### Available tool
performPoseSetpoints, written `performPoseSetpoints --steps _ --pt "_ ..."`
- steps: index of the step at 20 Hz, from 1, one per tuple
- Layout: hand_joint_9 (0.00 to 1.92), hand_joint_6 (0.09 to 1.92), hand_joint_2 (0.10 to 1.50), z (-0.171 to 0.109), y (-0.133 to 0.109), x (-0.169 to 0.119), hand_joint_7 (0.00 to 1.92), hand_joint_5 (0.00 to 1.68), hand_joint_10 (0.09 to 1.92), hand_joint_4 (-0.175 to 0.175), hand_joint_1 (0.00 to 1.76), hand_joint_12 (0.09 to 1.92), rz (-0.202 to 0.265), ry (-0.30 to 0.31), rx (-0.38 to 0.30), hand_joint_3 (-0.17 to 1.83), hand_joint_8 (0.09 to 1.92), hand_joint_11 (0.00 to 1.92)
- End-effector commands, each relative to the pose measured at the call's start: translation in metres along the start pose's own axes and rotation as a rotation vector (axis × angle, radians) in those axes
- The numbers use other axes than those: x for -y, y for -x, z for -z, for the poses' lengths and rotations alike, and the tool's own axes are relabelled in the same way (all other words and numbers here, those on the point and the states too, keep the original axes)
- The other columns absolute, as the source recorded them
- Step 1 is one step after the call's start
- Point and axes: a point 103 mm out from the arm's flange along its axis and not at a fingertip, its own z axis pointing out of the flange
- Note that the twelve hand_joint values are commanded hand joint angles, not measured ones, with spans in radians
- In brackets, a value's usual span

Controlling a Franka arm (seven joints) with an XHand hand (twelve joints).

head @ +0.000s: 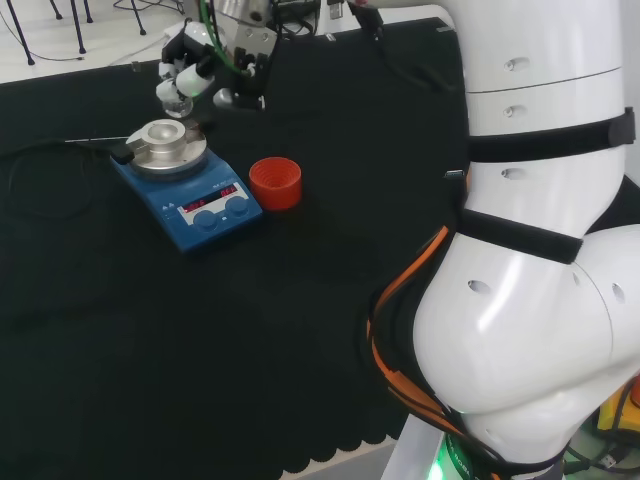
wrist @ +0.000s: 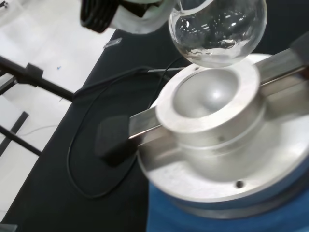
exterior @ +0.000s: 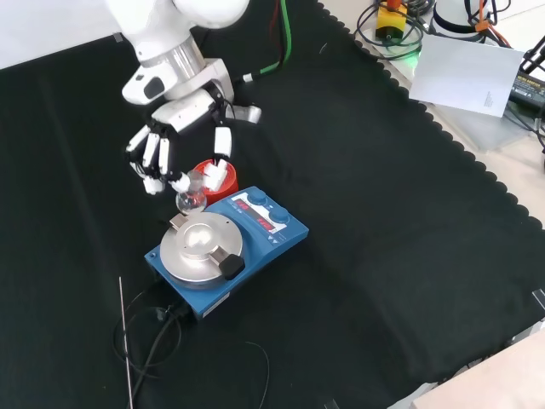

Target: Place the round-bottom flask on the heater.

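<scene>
I hold the round-bottom flask (wrist: 217,31) pinched in the hand (exterior: 174,128) just above the heater (exterior: 226,247), bulb down to meet its bowl-shaped hollow.

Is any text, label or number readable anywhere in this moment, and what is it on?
None can be read.
Heater: two red lit displays on its blue front panel, digits too blurred to make out.
Round-bottom flask, in the hand: no markings visible.
Red ribbed ring: no print.
</scene>
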Motion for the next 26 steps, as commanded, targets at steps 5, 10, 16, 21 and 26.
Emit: performPoseSetpoints --steps 5,10,16,21,26 --pt "0.71 1.0 0.77 -0.028 -0.028 -0.005 0.56 1.07 0.52 0.175 1.06 1.33 0.031 -0.062 0.019 0.62 0.55 0.19" --pt "0.71 1.0 0.77 -0.033 -0.028 -0.006 0.56 1.07 0.52 0.175 1.06 1.33 0.021 -0.068 0.017 0.62 0.55 0.19" --pt "0.71 1.0 0.77 -0.034 -0.025 -0.011 0.56 1.07 0.52 0.175 1.06 1.33 0.018 -0.061 0.014 0.62 0.55 0.19" --pt "0.71 1.0 0.77 -0.034 -0.023 -0.015 0.56 1.08 0.52 0.175 1.06 1.33 0.014 -0.06 0.015 0.62 0.55 0.19" --pt "0.71 1.0 0.77 -0.035 -0.019 -0.019 0.56 1.08 0.52 0.175 1.06 1.33 0.007 -0.067 0.016 0.62 0.55 0.19"
